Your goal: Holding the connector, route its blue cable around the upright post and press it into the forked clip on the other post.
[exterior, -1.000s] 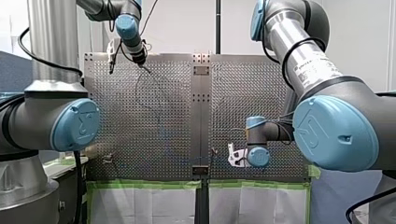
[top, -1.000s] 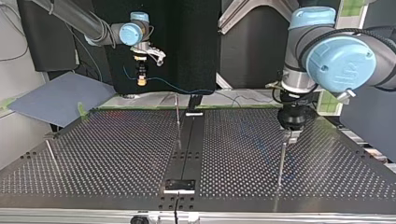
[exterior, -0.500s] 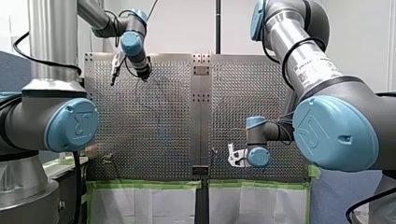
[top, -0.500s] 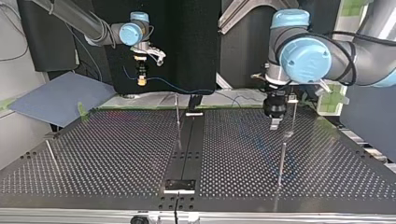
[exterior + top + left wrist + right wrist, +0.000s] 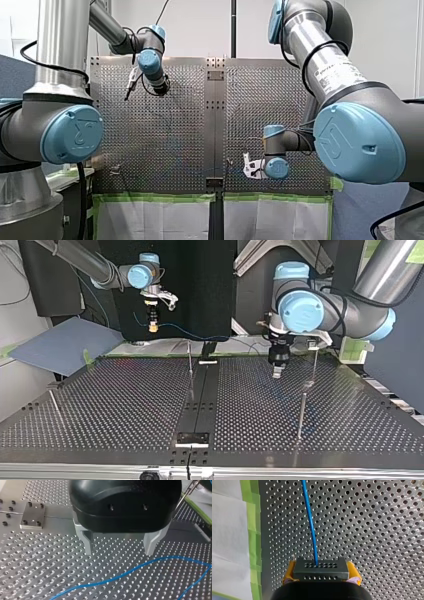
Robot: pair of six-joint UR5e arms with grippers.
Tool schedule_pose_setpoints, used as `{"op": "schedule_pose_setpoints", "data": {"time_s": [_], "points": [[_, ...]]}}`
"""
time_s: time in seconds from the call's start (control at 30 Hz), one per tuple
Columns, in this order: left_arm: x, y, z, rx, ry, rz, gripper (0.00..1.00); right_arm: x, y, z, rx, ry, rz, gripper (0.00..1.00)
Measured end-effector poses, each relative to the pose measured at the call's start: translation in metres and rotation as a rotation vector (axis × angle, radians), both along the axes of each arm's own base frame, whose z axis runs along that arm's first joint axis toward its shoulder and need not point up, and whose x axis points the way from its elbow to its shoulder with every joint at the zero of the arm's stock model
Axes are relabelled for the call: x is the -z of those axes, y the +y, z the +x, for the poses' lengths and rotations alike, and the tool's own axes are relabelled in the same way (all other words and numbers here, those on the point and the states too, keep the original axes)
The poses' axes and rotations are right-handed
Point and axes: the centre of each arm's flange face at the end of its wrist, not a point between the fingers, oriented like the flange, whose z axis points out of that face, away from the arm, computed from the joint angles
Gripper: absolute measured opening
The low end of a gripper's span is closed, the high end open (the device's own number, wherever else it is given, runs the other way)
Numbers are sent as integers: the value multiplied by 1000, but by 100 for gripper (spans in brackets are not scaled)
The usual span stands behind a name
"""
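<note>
Near the taped edge of the perforated table, our right gripper clamps the connector between yellow pads; its blue cable runs out over the table; farther across the table, our left gripper hangs near the cable, fingers spread wide, empty.

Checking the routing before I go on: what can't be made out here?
Clip: top view, too small to find on the posts.
Cable: front view, too faint against the table; left wrist view, cut by the edges.
Connector: right wrist view, rear hidden by my right hand.
</note>
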Motion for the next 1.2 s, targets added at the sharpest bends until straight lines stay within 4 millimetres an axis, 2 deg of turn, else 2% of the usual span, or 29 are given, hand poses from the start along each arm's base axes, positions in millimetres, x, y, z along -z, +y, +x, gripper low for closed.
{"op": "schedule_pose_setpoints", "data": {"time_s": [0.27,0.57,1.2], "points": [[-3,0,10,7,-67,56,100,0,0,1,-5,-3,-1,0],[3,1,27,-19,-111,96,100,0,0,1,-5,-3,0,0],[-12,-1,54,-28,-279,63,100,0,0,1,-5,-3,0,0]]}}
